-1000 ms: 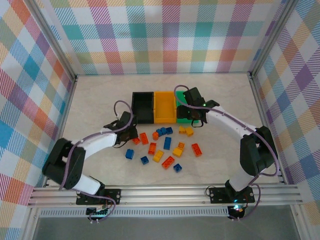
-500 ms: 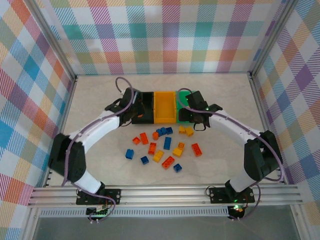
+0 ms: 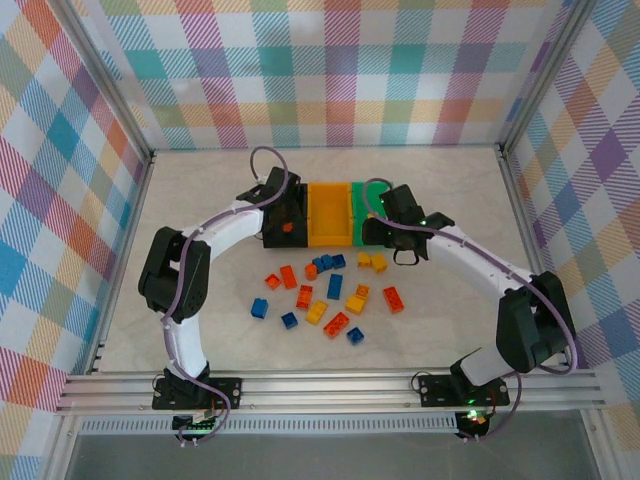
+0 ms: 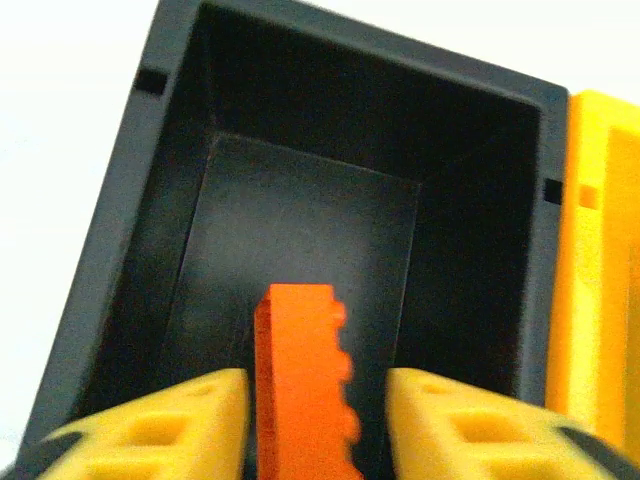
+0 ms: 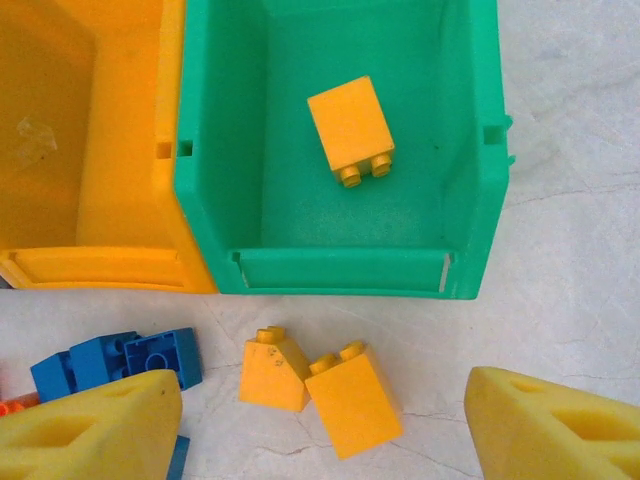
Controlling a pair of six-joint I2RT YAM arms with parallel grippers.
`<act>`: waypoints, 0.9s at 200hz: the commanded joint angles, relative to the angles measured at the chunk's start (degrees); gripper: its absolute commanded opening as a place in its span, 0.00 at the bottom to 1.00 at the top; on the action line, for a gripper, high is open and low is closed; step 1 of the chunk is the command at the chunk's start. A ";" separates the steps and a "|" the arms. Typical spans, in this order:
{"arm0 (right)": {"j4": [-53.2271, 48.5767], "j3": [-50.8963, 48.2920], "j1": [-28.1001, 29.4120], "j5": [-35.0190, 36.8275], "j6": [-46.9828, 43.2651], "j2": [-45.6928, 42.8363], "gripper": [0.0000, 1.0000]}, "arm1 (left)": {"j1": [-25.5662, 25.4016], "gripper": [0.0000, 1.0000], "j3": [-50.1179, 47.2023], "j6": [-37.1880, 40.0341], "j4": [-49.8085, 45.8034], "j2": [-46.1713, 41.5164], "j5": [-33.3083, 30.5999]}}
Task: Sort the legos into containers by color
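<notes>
The left jaws hang over the black bin (image 4: 120, 250). Their yellow pads (image 4: 150, 425) stand about a brick's width apart, and an orange-red brick (image 4: 300, 390) stands on end between them, studs toward the right-hand pad. A thin dark gap shows beside the studs, so I cannot tell whether the jaws grip the brick or merely flank it. The bin's dark walls ring the brick, and the yellow-orange bin (image 4: 600, 250) adjoins at the jaws' right.

The right jaws are spread wide and hold nothing, poised above the tabletop (image 5: 570, 250). Between them lie a sloped yellow brick (image 5: 272, 368) and a squarer yellow brick (image 5: 352, 398), touching each other. A cluster of blue bricks (image 5: 120, 365) sits just beside the left-hand pad. Ahead of these jaws is the green bin (image 5: 340, 270), with one yellow brick (image 5: 350, 130) on its floor. From above, the loose legos (image 3: 320, 295) lie behind both jaws, toward the arm bases.
</notes>
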 commanded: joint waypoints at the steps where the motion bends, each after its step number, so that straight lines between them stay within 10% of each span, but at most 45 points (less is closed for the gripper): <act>1: 1.15 -0.25 -0.32 -1.15 0.71 -1.64 0.77 | 0.29 0.55 -2.15 -0.88 0.64 -3.82 0.30; 58: 0.22 -0.46 -0.39 -2.30 0.30 -3.28 0.80 | -2.59 0.80 -8.65 -1.41 -0.59 -20.20 3.06; 180: 2.77 -7.54 -0.38 -4.98 1.26 -5.00 0.81 | -8.23 0.95 -40.71 -9.17 -16.55 -46.55 8.47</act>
